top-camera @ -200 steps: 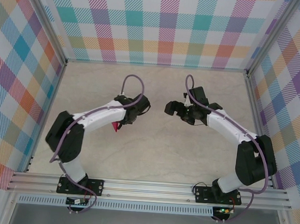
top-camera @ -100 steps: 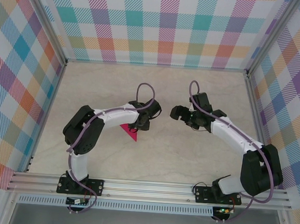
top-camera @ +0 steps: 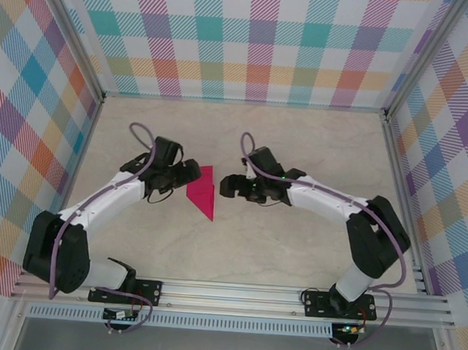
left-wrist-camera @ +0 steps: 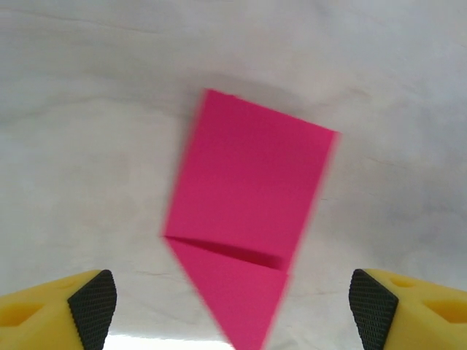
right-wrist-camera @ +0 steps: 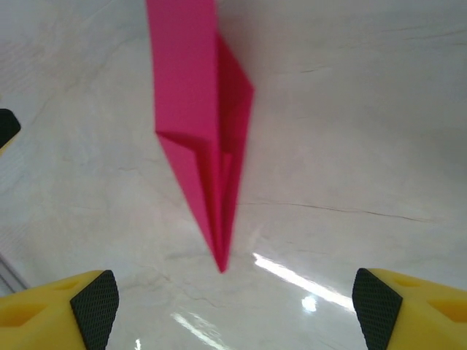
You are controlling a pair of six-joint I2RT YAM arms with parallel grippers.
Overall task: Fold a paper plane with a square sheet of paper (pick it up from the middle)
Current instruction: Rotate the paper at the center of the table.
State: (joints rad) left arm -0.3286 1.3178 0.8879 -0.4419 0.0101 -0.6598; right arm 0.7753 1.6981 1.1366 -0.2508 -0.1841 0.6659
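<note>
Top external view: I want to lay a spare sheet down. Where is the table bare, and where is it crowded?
Bare table lies from the back wall down to the left gripper and right gripper, and between the paper plane and the front rail. Crowded: the centre, where both grippers flank the plane.

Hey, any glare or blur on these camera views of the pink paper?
Left wrist: the paper plane has smeared edges, likely motion blur, with a washed-out patch at the bottom edge. Right wrist: bright glare streaks on the table by the plane's tip. Top external: evenly lit, sharp.
</note>
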